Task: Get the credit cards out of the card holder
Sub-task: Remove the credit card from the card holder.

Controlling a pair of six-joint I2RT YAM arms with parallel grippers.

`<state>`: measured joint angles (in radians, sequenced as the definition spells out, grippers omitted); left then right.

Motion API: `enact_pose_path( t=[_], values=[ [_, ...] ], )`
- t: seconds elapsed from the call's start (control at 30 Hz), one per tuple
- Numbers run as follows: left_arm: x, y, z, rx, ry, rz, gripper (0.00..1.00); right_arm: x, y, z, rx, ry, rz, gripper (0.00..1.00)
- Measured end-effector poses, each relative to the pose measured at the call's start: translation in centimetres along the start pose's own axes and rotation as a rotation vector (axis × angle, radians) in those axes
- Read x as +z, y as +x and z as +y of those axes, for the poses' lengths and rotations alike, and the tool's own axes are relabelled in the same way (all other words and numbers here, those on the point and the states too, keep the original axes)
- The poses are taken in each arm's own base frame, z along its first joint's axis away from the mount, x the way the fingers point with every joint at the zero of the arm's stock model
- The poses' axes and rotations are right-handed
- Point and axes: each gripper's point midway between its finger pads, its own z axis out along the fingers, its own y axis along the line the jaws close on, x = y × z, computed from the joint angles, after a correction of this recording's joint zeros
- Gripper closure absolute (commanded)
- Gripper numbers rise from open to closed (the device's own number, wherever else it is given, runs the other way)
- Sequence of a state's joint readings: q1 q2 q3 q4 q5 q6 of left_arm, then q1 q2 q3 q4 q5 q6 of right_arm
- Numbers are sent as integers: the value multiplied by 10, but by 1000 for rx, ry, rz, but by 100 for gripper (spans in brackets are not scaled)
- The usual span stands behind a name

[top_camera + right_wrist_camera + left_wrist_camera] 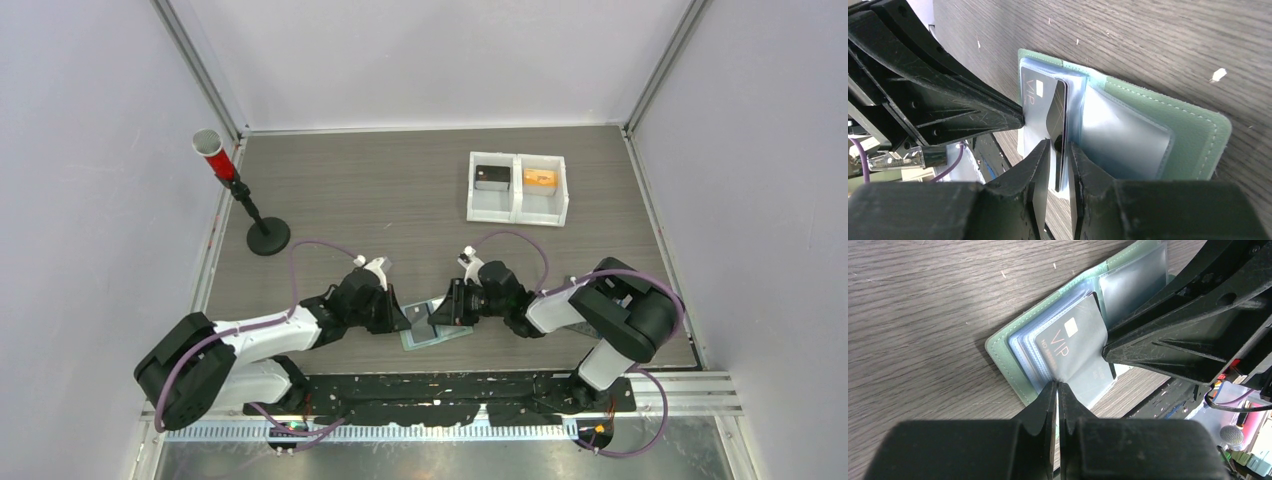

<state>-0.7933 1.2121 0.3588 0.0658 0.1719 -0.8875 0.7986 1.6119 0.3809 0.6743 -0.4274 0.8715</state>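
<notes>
The sage-green card holder (435, 330) lies open on the table between both grippers; it also shows in the left wrist view (1003, 357) and the right wrist view (1193, 135). Its clear sleeves stand fanned up. One sleeve holds a grey-blue card marked VIP (1068, 347), dark at its edge in the right wrist view (1035, 100). My left gripper (405, 318) (1058, 385) is shut on the near edge of that sleeve. My right gripper (447, 305) (1059, 145) straddles the card's edge, its jaws slightly apart. No orange-tan card shows in the holder.
A white two-compartment tray (518, 215) stands at the back right, with a black flat piece (492, 177) in its left half and an orange piece (540, 178) in its right. A black stand (268, 235) with a red cup (212, 150) is at the back left.
</notes>
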Motion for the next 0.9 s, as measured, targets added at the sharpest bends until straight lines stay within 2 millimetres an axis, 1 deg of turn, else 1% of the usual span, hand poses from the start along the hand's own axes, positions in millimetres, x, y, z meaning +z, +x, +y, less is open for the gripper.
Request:
enact_pose_path(
  t=[0.03, 0.1, 0.13, 0.2, 0.3, 0.47, 0.7, 0.9],
  values=[
    [0, 0, 0, 1, -2, -1, 97, 0, 0, 0, 2, -5, 0, 77],
    [0, 0, 0, 3, -4, -4, 97, 0, 0, -1, 10, -11, -2, 86],
    [0, 0, 0, 4, -6, -7, 97, 0, 0, -2, 12, -12, -4, 93],
    [0, 0, 0, 4, -9, -10, 97, 0, 0, -4, 24, -13, -8, 95],
    [0, 0, 1, 6, -16, -12, 97, -2, 0, -4, 31, -25, -13, 95],
    [-1, -3, -4, 15, -18, -15, 97, -8, 2, -4, 53, -51, -10, 95],
    [-1, 0, -4, 21, -24, -9, 96, -20, 2, 3, 46, -86, -15, 95],
    [-1, 0, -4, 21, -23, -8, 96, -22, 2, 3, 46, -87, -14, 95]
  ],
)
